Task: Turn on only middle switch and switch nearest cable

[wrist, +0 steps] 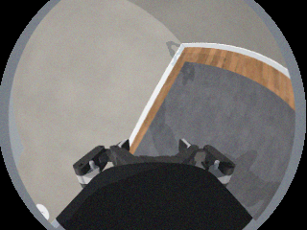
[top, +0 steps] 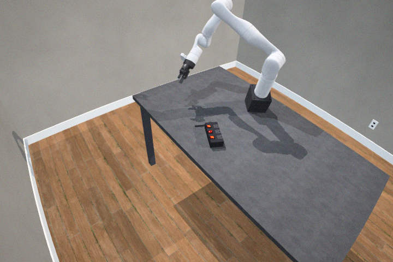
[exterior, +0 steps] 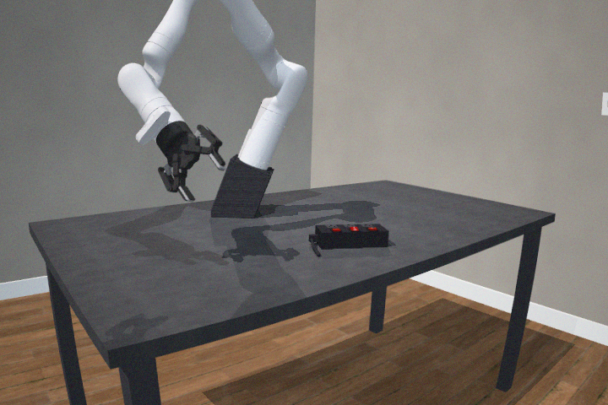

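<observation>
The power strip (top: 213, 134) lies flat, right way up, near the middle of the table (top: 296, 191), close to its long front edge, with three red switches (exterior: 353, 229) showing and its cable stub (top: 199, 125) pointing toward the far end. The gripper (exterior: 193, 170) hangs above the table's far corner, well apart from the strip, its fingers (exterior: 217, 161) spread wide and holding nothing. No writing is legible on the strip.
</observation>
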Controlling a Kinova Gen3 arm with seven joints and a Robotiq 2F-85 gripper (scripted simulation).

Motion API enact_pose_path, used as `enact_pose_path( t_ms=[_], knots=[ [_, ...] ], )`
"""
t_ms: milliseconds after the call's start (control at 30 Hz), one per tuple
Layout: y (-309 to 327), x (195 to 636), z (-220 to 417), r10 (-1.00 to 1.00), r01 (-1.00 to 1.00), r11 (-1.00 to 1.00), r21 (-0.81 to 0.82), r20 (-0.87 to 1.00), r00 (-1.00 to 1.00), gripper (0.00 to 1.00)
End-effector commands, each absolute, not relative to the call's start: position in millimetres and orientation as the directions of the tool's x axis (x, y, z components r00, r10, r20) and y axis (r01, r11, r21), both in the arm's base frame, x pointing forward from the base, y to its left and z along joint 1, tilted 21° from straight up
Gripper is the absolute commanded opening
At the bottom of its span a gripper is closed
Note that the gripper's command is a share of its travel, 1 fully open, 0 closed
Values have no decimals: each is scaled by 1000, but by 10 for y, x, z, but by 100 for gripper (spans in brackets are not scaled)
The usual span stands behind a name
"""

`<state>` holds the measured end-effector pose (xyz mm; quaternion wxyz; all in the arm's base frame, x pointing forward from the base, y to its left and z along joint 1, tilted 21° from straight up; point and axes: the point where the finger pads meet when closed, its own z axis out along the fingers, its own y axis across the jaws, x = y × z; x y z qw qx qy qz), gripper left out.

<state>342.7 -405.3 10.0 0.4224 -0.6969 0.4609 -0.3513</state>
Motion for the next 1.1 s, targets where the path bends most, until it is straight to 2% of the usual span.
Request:
enact_pose_path(
  t_ms=[0,667,1067],
  knots=[
    [-4061,3426,109,-939,-345,-220,-912,102,328,100],
    [-4072,3438,108,-941,-349,-216,-912,99,323,100],
    [-4158,3679,174,-962,-382,-169,-909,68,265,100]
  ],
)
